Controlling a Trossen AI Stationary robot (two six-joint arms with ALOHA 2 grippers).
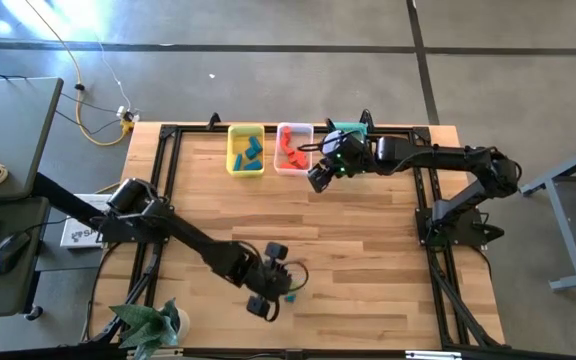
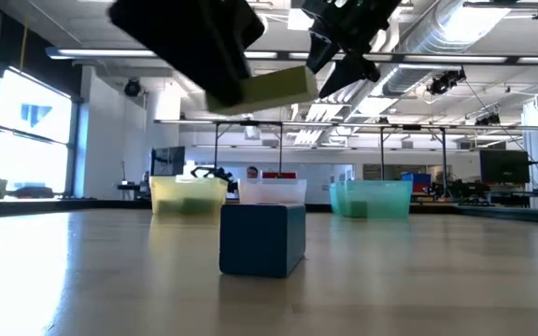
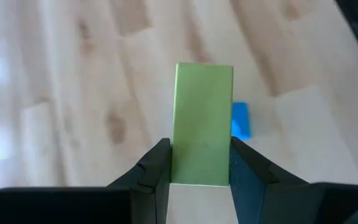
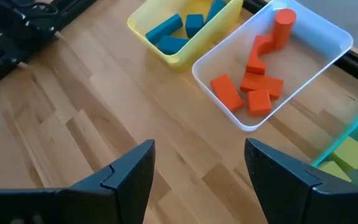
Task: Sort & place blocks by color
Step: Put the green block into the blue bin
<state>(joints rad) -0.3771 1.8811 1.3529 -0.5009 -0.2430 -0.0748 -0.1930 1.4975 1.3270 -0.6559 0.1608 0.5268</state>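
A flat yellow-green block (image 3: 203, 124), rectangular and smooth, hangs above the tabletop (image 1: 368, 260), pinched on both long sides by the jaws of the left gripper (image 3: 199, 165). A small blue block (image 2: 262, 239) stands on the wood just below. The left arm reaches low across the near side of the tabletop. The right gripper (image 4: 199, 171), jaws spread wide and holding nothing, hovers beside the clear bin (image 4: 328, 43) of red-orange blocks (image 4: 253, 78), next to the yellow bin (image 4: 143, 28) of blue ones.
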